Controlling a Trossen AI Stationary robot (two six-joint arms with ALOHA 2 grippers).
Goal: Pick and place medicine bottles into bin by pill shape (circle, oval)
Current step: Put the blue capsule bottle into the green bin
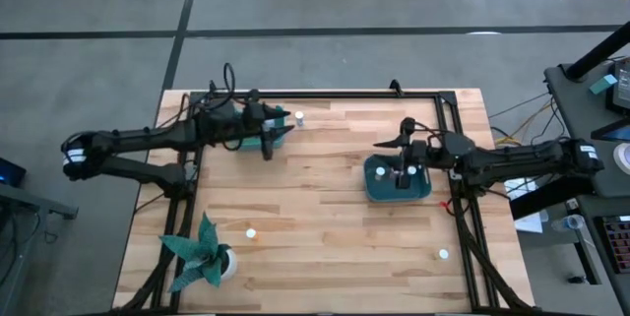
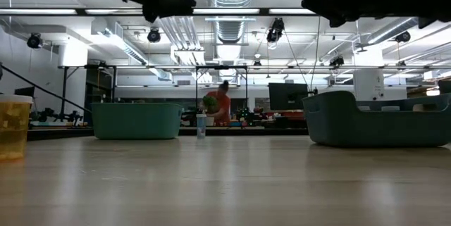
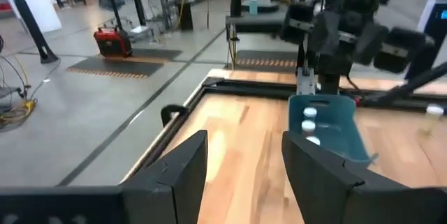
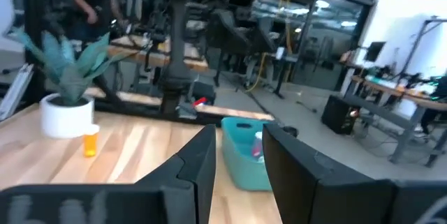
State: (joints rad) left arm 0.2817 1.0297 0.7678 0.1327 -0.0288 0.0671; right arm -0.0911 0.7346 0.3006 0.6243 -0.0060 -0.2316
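Note:
Two teal trays stand on the wooden table: one at the far left (image 1: 279, 119), one at the right (image 1: 386, 186). My left gripper (image 1: 270, 142) hovers over the left tray, open and empty (image 3: 244, 165). My right gripper (image 1: 404, 176) hovers over the right tray, open and empty (image 4: 239, 161). White bottles stand in the right tray (image 3: 308, 114). One bottle (image 1: 298, 116) stands on the table beside the left tray and shows in the low view (image 2: 201, 125). Two more bottles stand near the front edge, one (image 1: 251, 233) left of centre and one (image 1: 443, 254) at the right.
A teal paper plant in a white pot (image 1: 205, 254) stands at the near left corner. An orange vial (image 4: 91, 143) stands next to it. A black frame (image 1: 335, 94) runs along the table's far edge. A person (image 2: 223, 103) is in the room behind.

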